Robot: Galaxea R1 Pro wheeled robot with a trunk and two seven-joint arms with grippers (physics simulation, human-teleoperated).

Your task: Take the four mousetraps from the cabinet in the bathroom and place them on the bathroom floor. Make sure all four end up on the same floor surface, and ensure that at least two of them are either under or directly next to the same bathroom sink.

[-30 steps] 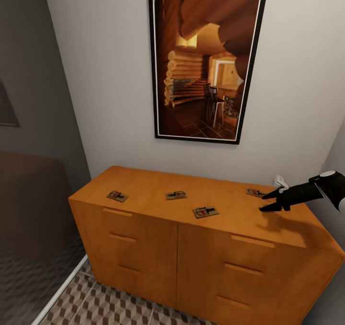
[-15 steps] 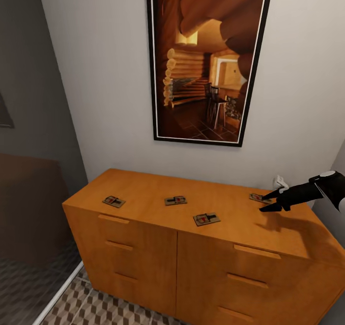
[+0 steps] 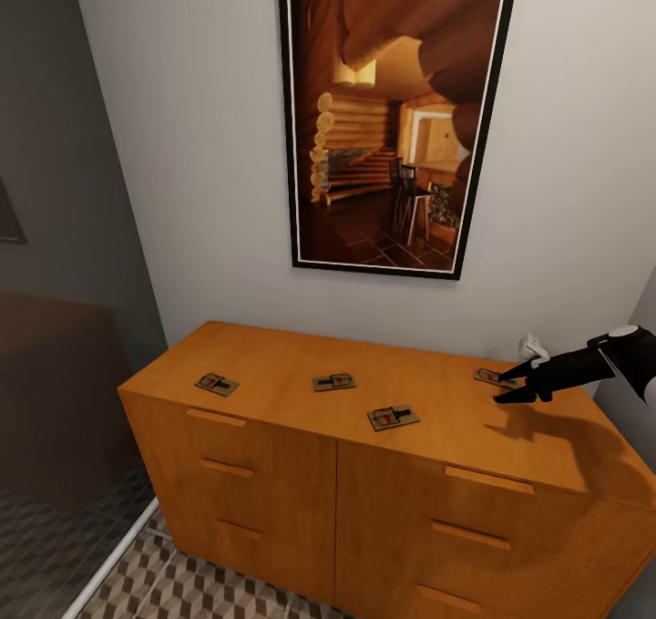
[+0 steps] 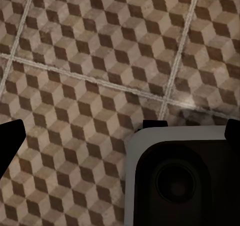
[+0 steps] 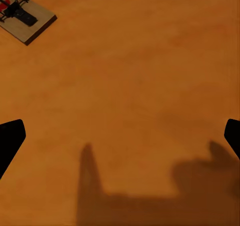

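On the cabinet top, four mousetraps lie; the one near the right back corner sits just beside the right gripper, fingers spread.

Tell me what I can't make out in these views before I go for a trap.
- Rightmost tan wooden mousetrap: head view, partly covered by the black right gripper.
- Orange-brown wooden cabinet: head view, right end and lowest drawers cut off by the frame edges.
- Mousetrap in the right wrist view: cut by the frame corner.
- Left gripper: left wrist view, only finger tips at the frame edges over the cube-patterned tile floor.
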